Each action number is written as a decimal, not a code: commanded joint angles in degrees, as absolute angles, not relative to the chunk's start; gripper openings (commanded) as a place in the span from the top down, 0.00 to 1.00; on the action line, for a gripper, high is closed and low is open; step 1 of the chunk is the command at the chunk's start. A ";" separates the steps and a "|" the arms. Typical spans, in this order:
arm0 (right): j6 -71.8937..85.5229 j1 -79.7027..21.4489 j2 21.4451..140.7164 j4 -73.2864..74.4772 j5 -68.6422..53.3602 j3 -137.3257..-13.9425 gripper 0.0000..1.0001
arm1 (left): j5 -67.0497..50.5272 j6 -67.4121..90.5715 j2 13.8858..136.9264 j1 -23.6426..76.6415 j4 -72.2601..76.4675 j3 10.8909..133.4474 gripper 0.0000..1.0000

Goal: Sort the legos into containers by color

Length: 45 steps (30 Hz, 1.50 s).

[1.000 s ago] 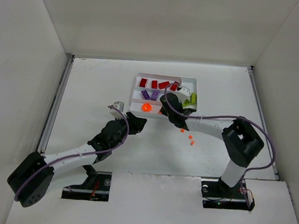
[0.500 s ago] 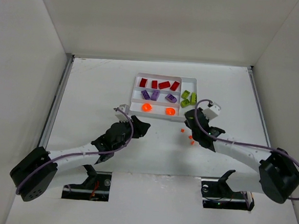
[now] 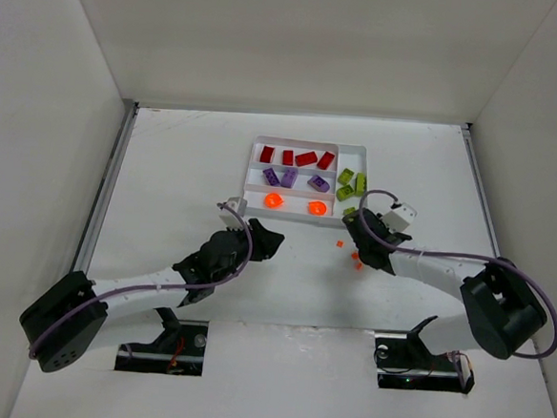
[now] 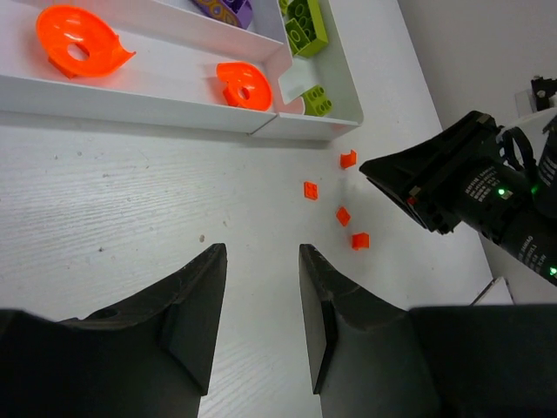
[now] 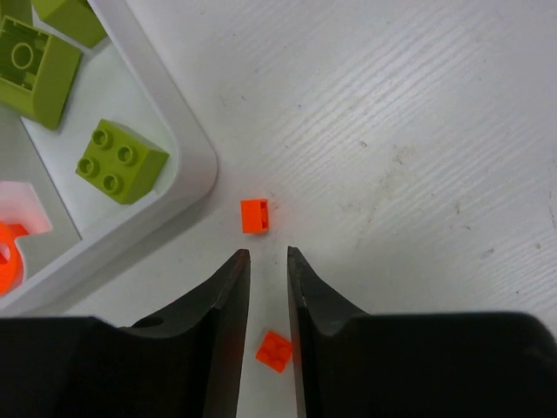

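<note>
Shifted only slightly since one second ago, on the left: left gripper [image 4: 259, 248], well above the table [image 3: 167, 163], fingers parted, grasping nothing. In the middle: white tray [image 3: 307, 141], with red bricks [image 3: 287, 156], purple bricks [image 3: 288, 178] and orange pieces [image 3: 273, 200] in the long slots, yellow-green bricks [image 3: 352, 184] in the crosswise slot. Pulled back out of the tray, on the right: right gripper [image 5: 268, 254], fingers a little apart, released, just above small orange bricks [image 5: 255, 216] lying loose on the table near the tray corner.
</note>
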State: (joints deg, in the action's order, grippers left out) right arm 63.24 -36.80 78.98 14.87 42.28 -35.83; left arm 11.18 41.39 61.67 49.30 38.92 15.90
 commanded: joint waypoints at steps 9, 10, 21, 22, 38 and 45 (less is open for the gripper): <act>59.15 -35.46 83.59 20.75 43.59 -44.74 0.63 | 10.99 41.40 57.40 48.38 41.84 16.61 0.63; 60.11 -35.64 82.37 19.96 43.68 -43.87 0.64 | 11.16 41.40 57.22 48.38 41.84 16.61 0.63; 52.23 -38.20 65.59 11.51 47.72 -40.34 0.65 | 7.38 34.38 75.04 57.94 37.44 29.16 0.66; 50.21 -36.01 63.22 11.60 47.46 -40.34 0.65 | 7.99 33.32 76.71 59.70 37.01 31.09 0.66; 43.77 -12.53 52.12 -6.15 30.86 -23.39 0.85 | 22.14 17.85 111.07 68.86 22.77 68.44 0.64; 46.14 -10.94 50.71 -10.54 26.98 -18.99 0.62 | 23.91 17.23 117.67 67.46 19.34 77.42 0.62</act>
State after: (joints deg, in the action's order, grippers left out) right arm 45.54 -11.27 51.81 -3.99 29.10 -19.68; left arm 21.71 19.07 117.51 68.27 20.69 72.34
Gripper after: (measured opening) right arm 0.358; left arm 0.378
